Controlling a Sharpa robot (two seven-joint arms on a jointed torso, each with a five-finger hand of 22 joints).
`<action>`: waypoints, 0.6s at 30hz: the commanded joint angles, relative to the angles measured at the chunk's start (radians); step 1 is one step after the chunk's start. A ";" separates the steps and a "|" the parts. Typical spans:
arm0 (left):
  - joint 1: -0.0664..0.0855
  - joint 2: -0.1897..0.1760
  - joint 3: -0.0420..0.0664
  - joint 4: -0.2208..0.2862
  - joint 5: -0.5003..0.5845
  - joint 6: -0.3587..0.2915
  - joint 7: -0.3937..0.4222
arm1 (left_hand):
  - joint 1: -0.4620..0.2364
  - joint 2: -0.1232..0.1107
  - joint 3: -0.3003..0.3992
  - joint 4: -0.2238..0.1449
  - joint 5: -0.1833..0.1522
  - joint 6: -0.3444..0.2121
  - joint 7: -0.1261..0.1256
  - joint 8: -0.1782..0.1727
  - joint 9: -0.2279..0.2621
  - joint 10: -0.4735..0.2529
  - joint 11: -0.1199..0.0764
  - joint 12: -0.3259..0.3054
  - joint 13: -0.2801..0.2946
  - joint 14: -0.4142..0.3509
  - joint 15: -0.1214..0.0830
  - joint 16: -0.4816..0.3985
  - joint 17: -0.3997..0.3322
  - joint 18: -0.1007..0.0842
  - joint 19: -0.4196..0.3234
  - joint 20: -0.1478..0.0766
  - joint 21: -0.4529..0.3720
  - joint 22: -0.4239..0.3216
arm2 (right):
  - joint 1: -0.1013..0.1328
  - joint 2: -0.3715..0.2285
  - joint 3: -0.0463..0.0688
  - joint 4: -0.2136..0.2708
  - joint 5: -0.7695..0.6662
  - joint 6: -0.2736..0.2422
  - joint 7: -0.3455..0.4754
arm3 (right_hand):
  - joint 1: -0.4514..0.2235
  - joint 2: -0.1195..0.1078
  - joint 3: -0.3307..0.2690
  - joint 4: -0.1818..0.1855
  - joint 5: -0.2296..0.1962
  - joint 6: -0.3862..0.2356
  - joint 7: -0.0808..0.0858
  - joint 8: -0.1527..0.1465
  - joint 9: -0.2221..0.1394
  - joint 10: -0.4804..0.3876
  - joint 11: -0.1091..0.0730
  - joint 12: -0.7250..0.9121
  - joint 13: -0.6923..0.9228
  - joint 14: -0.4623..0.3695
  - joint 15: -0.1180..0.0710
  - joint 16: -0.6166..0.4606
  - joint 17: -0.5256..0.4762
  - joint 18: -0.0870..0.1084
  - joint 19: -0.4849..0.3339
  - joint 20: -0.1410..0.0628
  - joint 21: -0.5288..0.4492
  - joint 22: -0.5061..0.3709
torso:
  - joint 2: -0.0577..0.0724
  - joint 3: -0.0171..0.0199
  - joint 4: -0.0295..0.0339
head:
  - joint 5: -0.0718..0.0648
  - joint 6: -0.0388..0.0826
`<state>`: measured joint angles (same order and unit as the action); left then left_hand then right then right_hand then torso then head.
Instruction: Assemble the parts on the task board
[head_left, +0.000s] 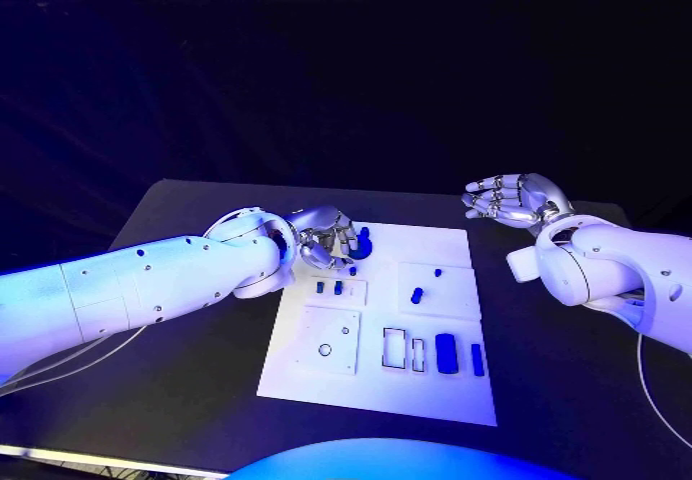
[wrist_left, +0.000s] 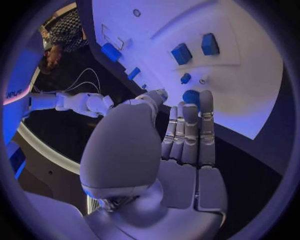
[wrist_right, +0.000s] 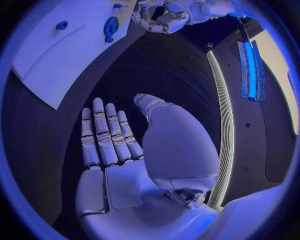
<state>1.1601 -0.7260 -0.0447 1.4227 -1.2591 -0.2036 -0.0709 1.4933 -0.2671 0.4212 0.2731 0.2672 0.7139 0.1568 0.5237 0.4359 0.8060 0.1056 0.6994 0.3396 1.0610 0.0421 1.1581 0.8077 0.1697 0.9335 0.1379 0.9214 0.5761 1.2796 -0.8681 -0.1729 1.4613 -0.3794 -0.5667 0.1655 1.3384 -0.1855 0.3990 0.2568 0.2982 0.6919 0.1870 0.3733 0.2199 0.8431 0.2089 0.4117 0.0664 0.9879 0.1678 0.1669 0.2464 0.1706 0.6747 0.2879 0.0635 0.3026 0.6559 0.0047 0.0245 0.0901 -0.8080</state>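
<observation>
The white task board (head_left: 433, 385) lies mid-table. My left hand (head_left: 329, 240) hovers over its far left corner, fingers bent downward, nothing in them. A rounded blue part (head_left: 364, 239) lies on the board just beside the fingertips (wrist_left: 190, 112); that same blue part (wrist_left: 190, 95) shows past them in the left wrist view, and whether they touch it I cannot tell. Two small blue parts (head_left: 329, 288) stand in a raised plate, two more are on the plate to its right. My right hand (head_left: 516, 198) is raised over the black table beyond the board's far right corner, fingers apart and empty (wrist_right: 109, 145).
Near the board's front edge are two outlined slots (head_left: 394, 346) and two long blue parts (head_left: 446, 349). A plate with a round hole (head_left: 325, 350) sits at front left. Black table (head_left: 577, 370) surrounds the board on all sides.
</observation>
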 joint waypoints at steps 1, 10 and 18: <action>-0.004 0.013 -0.002 -0.011 -0.139 -0.021 0.043 | 0.003 -0.012 -0.003 0.003 0.000 0.008 -0.003 -0.005 -0.005 0.003 0.002 -0.007 -0.008 0.008 0.001 0.008 0.002 0.013 -0.001 0.003 0.006 0.002 | -0.001 0.000 0.000 0.002 -0.003 0.012 0.011 | -0.004 0.004 -0.005 -0.002 0.000 0.007 0.086 -0.001 -0.001 0.001 0.001 0.004 -0.002 0.009 -0.001 -0.005 -0.002 0.010 -0.004 0.001 0.001 -0.001 | 0.001 0.0007 -0.0010 | 0.000 0.000; -0.011 0.048 -0.009 -0.048 -0.194 0.051 0.017 | 0.008 -0.011 -0.011 0.005 0.002 0.028 -0.011 -0.014 -0.029 -0.010 0.008 -0.033 -0.040 0.039 0.006 0.051 0.028 0.013 0.002 0.007 0.017 0.010 | -0.001 0.001 0.000 0.005 -0.003 0.012 0.011 | -0.004 0.004 -0.005 -0.002 0.000 0.007 0.086 -0.001 -0.001 0.001 0.001 0.004 -0.002 0.009 -0.001 -0.005 -0.002 0.010 -0.004 0.001 0.001 -0.001 | 0.001 0.0013 -0.0016 | -0.001 -0.002; -0.013 0.075 -0.011 -0.087 -0.207 0.091 0.006 | 0.016 -0.009 -0.007 0.004 0.003 0.043 -0.011 -0.022 -0.044 0.000 0.009 -0.038 -0.056 0.072 0.007 0.095 0.065 0.014 0.008 0.008 0.034 0.022 | -0.001 0.002 0.000 0.007 -0.003 0.011 0.011 | -0.004 0.004 -0.005 -0.002 0.000 0.007 0.086 -0.001 -0.001 0.001 0.001 0.004 -0.002 0.009 -0.001 -0.005 -0.002 0.010 -0.004 0.001 0.001 -0.001 | 0.000 0.0018 -0.0017 | -0.002 -0.004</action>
<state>1.1472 -0.6551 -0.0554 1.3388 -1.4354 -0.1572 -0.0608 1.5009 -0.2748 0.4154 0.2788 0.2672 0.7497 0.1435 0.5058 0.3933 0.7989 0.1129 0.6650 0.2842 1.1279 0.0483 1.2495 0.8692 0.1697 0.9380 0.1413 0.9524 0.5967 1.2794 -0.8666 -0.1729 1.4657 -0.3793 -0.5667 0.1653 1.3384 -0.1855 0.3991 0.2567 0.2982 0.6919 0.1870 0.3733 0.2200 0.8431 0.2089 0.4118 0.0663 0.9879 0.1678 0.1669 0.2465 0.1705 0.6747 0.2879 0.0635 0.3027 0.6568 0.0063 0.0229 0.0880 -0.8109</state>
